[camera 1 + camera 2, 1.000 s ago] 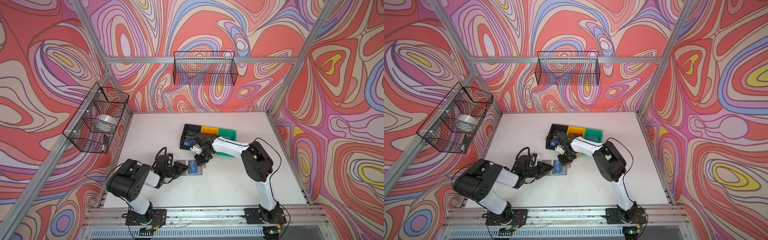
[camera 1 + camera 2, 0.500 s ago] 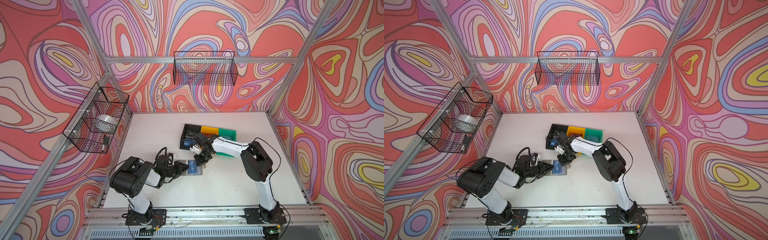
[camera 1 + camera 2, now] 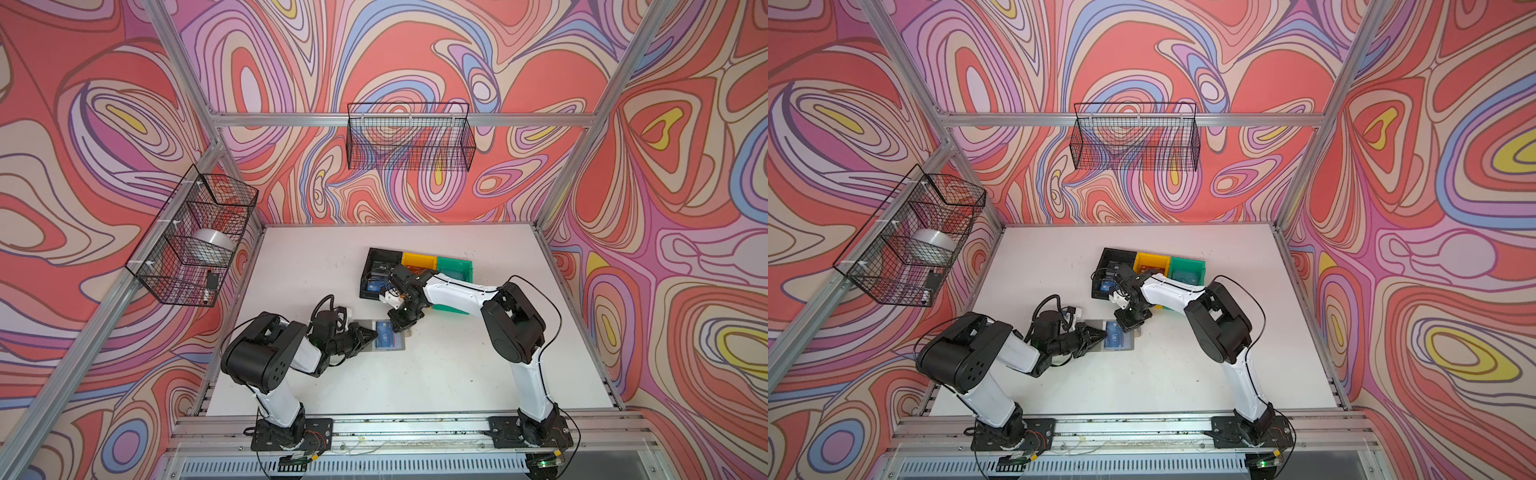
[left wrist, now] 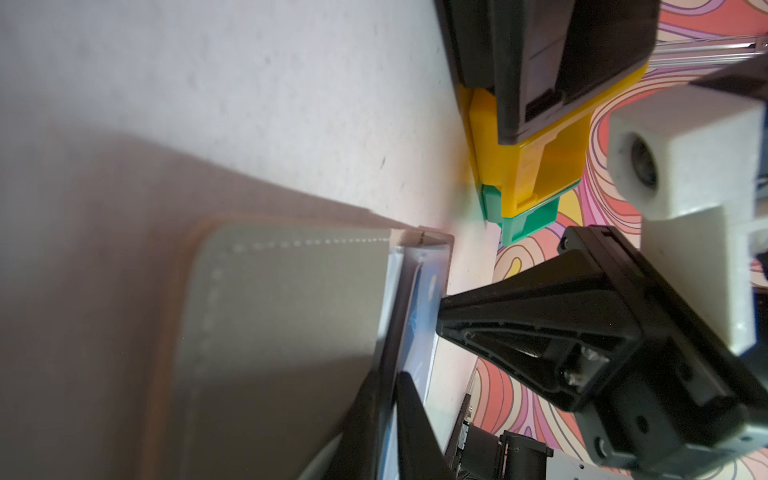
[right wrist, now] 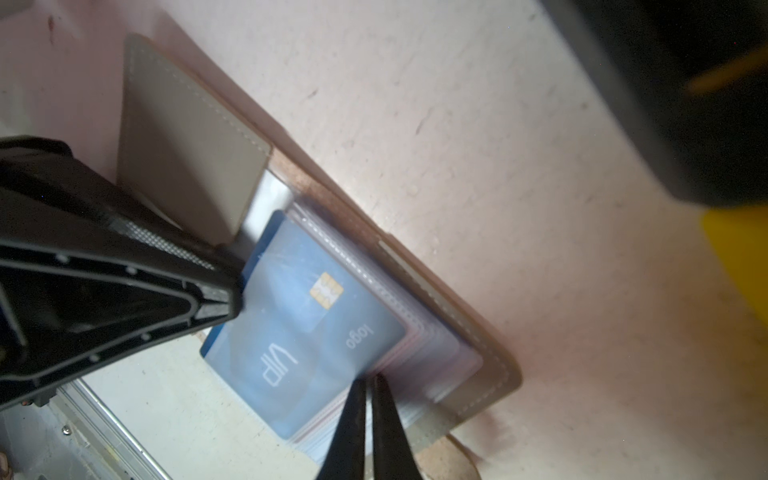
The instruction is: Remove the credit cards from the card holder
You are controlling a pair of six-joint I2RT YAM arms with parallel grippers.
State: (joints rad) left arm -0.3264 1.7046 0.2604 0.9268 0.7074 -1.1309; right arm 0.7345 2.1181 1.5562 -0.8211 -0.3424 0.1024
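Right wrist view, closest first: pressing straight down with the right gripper (image 5: 369, 380), fingertips clenched together on nothing, at the sleeved end of the blue card (image 5: 307, 316), pinning the card holder (image 5: 490, 374) flat to the table (image 5: 498, 166); not possible telling whether landing on the card itself or only on the clear sleeves (image 5: 432, 353) beside it. Lying opened out, grey flap laid back, blue card uppermost in the stack and poking part-way out at the opposite end. Reaching in low from that end with the left gripper (image 5: 235, 291), tips drawn nearly together and seemingly nipping the bare blue edge, firmness of the bite not showing. Judging the step in hand: sliding this card free. Doing it well: pulling level along the pocket's own line, directly away from the pinning tips, never upward, avoiding bending the plastic or dragging the holder along; bearing on sleeve and seam rather than on the card, avoiding jamming it inside the pocket; biting only card, no clear film. Going slowly at the start, watching for the holder creeping. Farther back, in a top view: black bin (image 3: 378, 251), yellow bin (image 3: 419, 259) and green bin (image 3: 455, 268) standing side by side, touching, near and behind the holder, probably waiting for freed cards.
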